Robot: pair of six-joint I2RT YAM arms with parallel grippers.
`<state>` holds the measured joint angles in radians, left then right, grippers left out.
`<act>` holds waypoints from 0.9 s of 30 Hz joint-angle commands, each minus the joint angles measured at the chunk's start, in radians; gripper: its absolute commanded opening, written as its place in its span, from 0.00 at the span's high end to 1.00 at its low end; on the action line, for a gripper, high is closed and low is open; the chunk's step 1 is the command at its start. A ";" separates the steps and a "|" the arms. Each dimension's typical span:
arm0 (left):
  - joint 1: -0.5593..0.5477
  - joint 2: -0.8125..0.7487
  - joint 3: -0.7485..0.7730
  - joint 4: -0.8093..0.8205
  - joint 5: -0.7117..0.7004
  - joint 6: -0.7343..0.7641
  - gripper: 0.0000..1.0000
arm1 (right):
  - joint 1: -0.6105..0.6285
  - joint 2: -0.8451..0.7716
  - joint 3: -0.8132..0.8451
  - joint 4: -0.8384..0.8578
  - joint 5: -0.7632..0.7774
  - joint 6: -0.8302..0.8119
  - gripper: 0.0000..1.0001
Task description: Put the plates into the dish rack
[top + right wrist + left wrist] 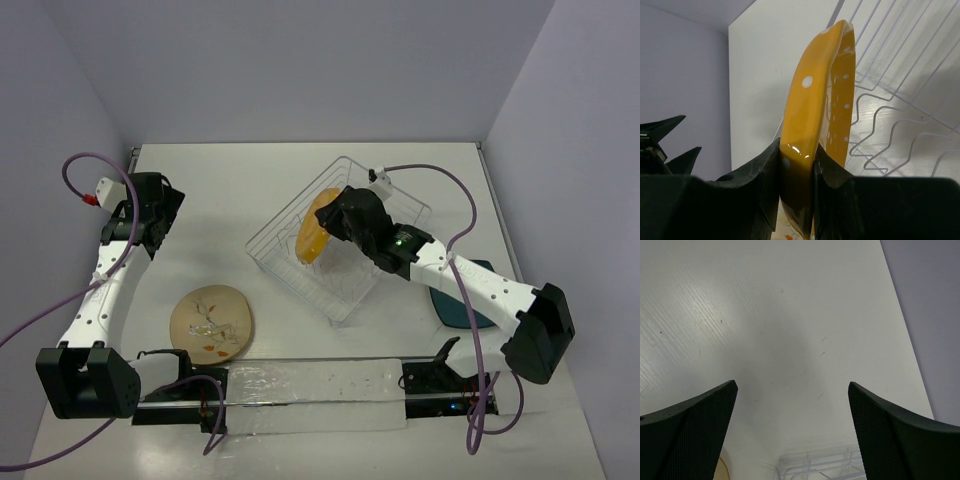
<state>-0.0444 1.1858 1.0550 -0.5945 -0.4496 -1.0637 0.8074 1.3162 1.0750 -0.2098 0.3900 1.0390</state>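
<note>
Though perhaps inside rack (290, 272), orange plate (313, 237) upright

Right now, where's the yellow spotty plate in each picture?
Top external: yellow plate at the centre, on edge over the dish rack.
Left wrist: not in it.
Right wrist: centre, pinched by the right gripper.
Shared landmark: the dish rack, in all three.

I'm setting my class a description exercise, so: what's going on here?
The right claw grips the orange-yellow plate on edge at the dish rack. The left claw hangs open above bare table, holding nothing. The beige plate lies flat left of the rack; the teal plate lies to its right, partly under the right arm.
</note>
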 commanded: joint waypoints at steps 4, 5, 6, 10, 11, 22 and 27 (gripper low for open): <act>-0.005 -0.009 0.030 0.005 -0.008 0.001 0.01 | 0.013 -0.074 0.098 0.102 -0.027 0.010 1.00; -0.005 -0.009 0.030 0.005 -0.011 0.002 0.01 | 0.015 -0.070 0.098 0.101 -0.026 0.013 1.00; -0.005 -0.009 0.029 0.005 -0.011 0.003 0.01 | 0.014 -0.057 0.099 0.095 -0.026 0.015 1.00; -0.003 -0.009 0.030 0.009 -0.012 0.006 0.01 | 0.013 -0.004 0.119 0.079 -0.048 0.019 1.00; -0.003 -0.009 0.031 0.008 -0.011 0.007 0.01 | 0.014 0.006 0.128 0.074 -0.055 0.019 1.00; -0.005 0.005 0.027 0.017 0.008 0.017 0.01 | 0.012 0.110 0.187 0.030 -0.091 0.022 1.00; -0.005 0.015 0.013 0.052 0.044 0.050 0.01 | 0.011 0.098 0.228 0.045 -0.096 -0.028 1.00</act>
<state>-0.0444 1.1910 1.0550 -0.5917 -0.4392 -1.0541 0.8093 1.4369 1.2127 -0.2708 0.3185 1.0323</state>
